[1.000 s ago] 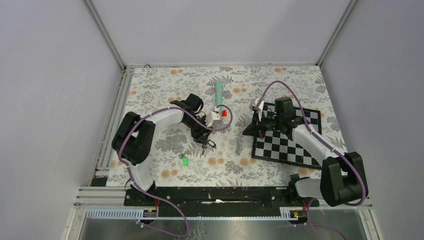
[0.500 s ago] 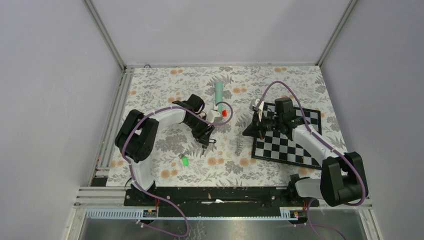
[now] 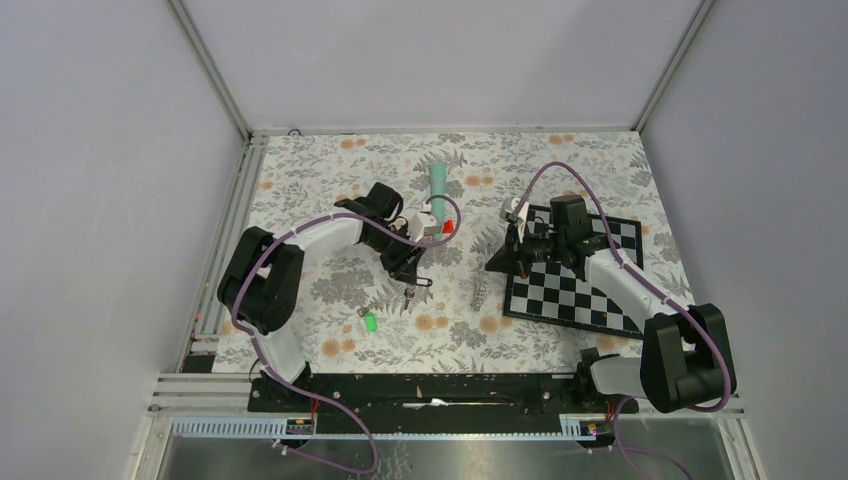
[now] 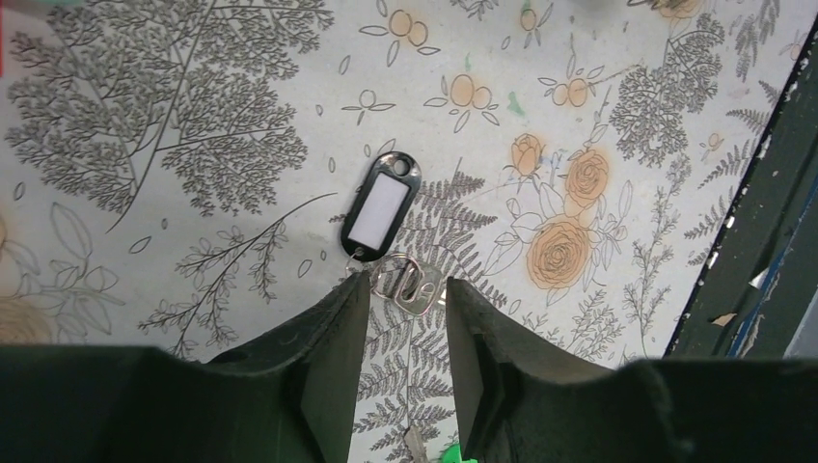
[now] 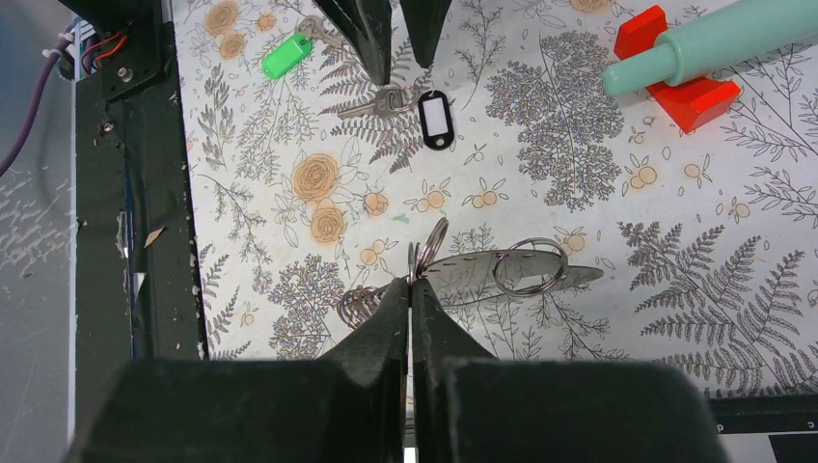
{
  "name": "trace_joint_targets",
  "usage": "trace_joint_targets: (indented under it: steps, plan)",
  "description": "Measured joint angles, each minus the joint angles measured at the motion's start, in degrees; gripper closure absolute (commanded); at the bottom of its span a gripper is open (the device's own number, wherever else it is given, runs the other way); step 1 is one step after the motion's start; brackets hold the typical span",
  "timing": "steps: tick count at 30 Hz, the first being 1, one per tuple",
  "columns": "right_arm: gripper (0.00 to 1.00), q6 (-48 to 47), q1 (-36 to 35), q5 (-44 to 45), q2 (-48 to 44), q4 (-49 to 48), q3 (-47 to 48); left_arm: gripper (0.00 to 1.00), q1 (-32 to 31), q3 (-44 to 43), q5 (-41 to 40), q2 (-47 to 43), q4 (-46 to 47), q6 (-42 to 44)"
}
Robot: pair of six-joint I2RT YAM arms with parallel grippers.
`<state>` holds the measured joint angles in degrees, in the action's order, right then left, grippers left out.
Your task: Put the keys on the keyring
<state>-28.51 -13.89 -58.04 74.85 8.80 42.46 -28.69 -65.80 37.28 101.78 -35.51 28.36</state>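
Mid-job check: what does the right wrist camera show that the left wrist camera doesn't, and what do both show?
Only the right wrist view: the keyring with the right gripper shut on one of its rings, plus the teal stick, its red base and the green-headed key in full.
Only the left wrist view: no new object, but close up the plain key lies in the gap between the open fingers of the left gripper.
Both: the left gripper, the plain key, its black tag and the floral table cover.

Left tool (image 4: 406,285) and its arm crowding the black-tagged key (image 4: 382,209) from far-left, green key (image 3: 369,322) near-left of it, keyring (image 5: 482,270) and chessboard (image 3: 575,280) to its right, teal stick (image 3: 437,185) beyond, bare surface (image 3: 450,340) on its near side.
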Motion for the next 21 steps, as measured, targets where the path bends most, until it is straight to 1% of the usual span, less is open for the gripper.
trace_joint_targets:
  steps: [8, 12, 21]
  plan:
    - [1.00, 0.0, 0.0, 0.0, 0.0, 0.0, 0.0, 0.63, 0.9, 0.9, -3.7, -0.3, 2.4, -4.6]
    - [1.00, 0.0, 0.0, 0.0, 0.0, 0.0, 0.0, 0.64, 0.9, 0.9, -5.0, 1.0, 2.7, -6.5]
    - [1.00, 0.0, 0.0, 0.0, 0.0, 0.0, 0.0, 0.67, 0.9, 0.9, -4.4, 3.8, 2.6, -9.1]
